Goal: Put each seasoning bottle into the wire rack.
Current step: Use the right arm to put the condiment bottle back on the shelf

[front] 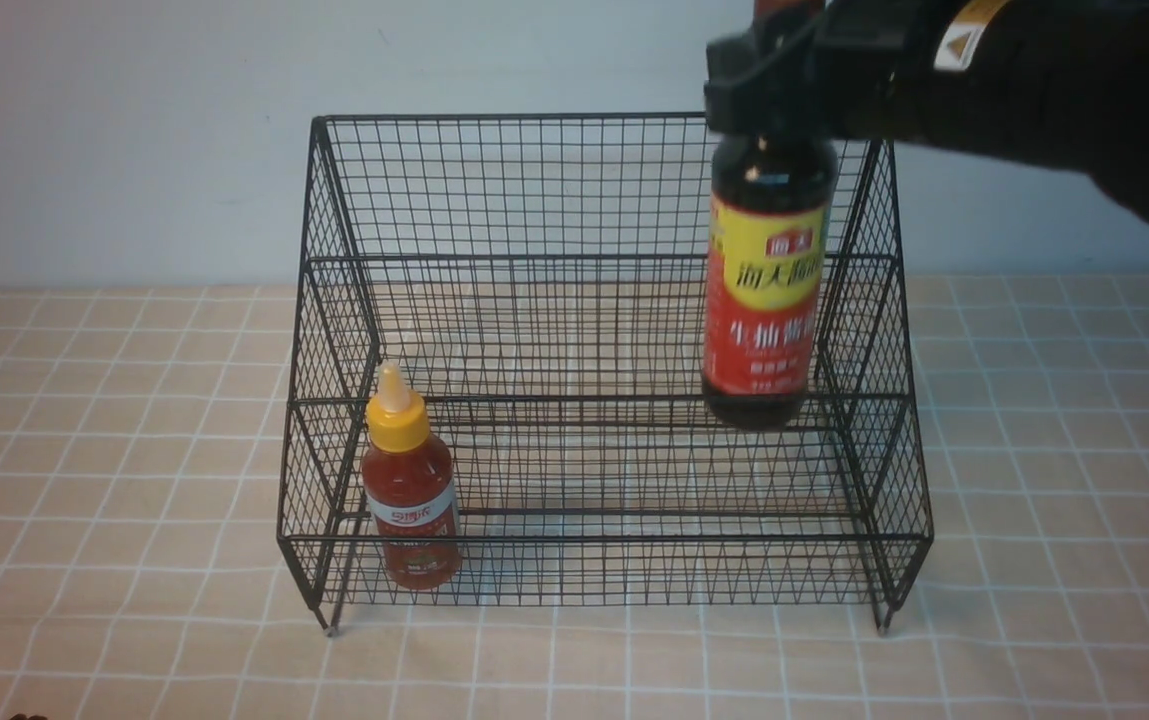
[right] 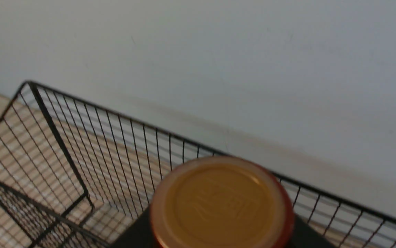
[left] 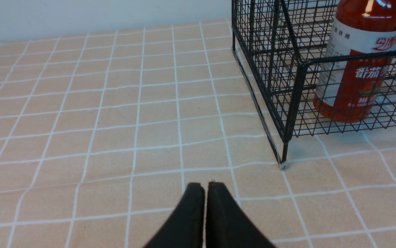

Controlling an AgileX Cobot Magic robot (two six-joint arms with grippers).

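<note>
The black wire rack (front: pixel 574 118) stands on the checked tablecloth. A small red-sauce bottle (front: pixel 412 495) with a yellow nozzle cap stands upright in the rack's lower tier, at its left end. In the left wrist view this bottle (left: pixel 356 69) shows behind the rack's front corner (left: pixel 294 89). My right gripper (front: pixel 769 100) is shut on the neck of the tall dark soy-sauce bottle (front: pixel 762 290). That bottle hangs upright over the rack's right side, base near the upper tier's front rail. Its cap (right: pixel 220 206) shows at the bottom centre of the right wrist view. My left gripper (left: pixel 204 186) is shut and empty, low over the cloth.
The rack's tall back panel (right: pixel 56 137) stands close to a pale wall. Its sloping right side lies just right of the hanging bottle. Checked cloth (left: pixel 115 120) stretches left of the rack, where the left gripper is.
</note>
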